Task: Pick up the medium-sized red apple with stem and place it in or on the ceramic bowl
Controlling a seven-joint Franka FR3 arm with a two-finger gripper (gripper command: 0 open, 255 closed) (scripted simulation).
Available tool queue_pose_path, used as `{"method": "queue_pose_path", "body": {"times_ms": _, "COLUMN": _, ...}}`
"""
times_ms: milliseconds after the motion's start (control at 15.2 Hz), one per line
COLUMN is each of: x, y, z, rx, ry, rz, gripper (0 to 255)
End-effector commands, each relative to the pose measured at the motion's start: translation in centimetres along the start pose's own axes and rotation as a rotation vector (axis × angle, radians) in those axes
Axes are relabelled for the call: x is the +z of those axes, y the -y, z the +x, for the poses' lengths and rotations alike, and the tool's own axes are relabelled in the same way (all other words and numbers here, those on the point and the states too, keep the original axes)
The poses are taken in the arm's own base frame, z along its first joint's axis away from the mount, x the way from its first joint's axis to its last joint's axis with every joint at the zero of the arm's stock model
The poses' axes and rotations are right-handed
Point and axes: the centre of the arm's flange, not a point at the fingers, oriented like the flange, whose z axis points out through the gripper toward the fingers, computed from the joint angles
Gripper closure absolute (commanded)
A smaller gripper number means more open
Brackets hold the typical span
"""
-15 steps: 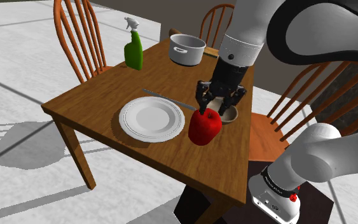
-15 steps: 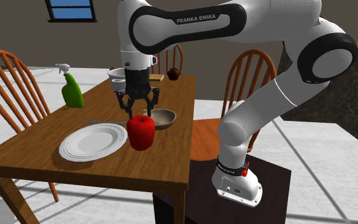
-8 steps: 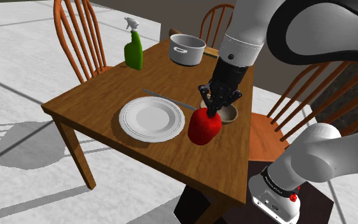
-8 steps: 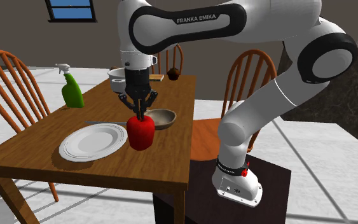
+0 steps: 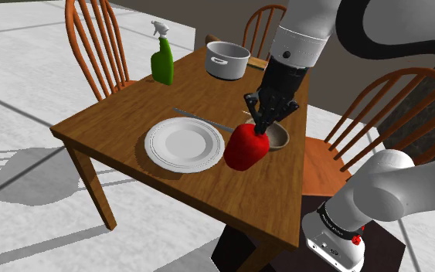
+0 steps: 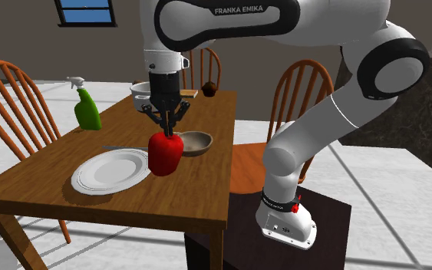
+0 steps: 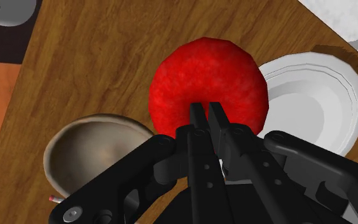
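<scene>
The stem of the red apple [image 5: 246,148] is hidden between the fingers of the gripper [image 5: 259,127], which are pressed almost together and pinch the fruit at its top. Round, with mottled skin, it seems to hang just above the wooden table [image 5: 107,124], between the white plate [image 5: 183,144] and the beige bowl [image 6: 199,143]. The arm [image 6: 245,10] reads "FRANKA EMIKA".

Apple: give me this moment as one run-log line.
phase: grasp made | gripper: shut on apple at its top | apple: between plate and bowl, not in bowl | next: carry to bowl
</scene>
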Motion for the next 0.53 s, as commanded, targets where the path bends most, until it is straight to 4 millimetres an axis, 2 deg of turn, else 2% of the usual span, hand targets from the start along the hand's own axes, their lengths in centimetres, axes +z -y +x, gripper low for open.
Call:
{"method": "queue_pose_path", "body": {"times_ms": 0, "x": -1.1, "y": 0.1, "z": 0.0, "rx": 0.0, "ry": 0.0, "rz": 0.0, "gripper": 255}}
{"method": "queue_pose_path", "body": {"times_ms": 462, "x": -4.8, "y": 0.3, "z": -0.2, "rx": 0.0, "ry": 0.0, "rz": 0.0, "gripper": 255}}
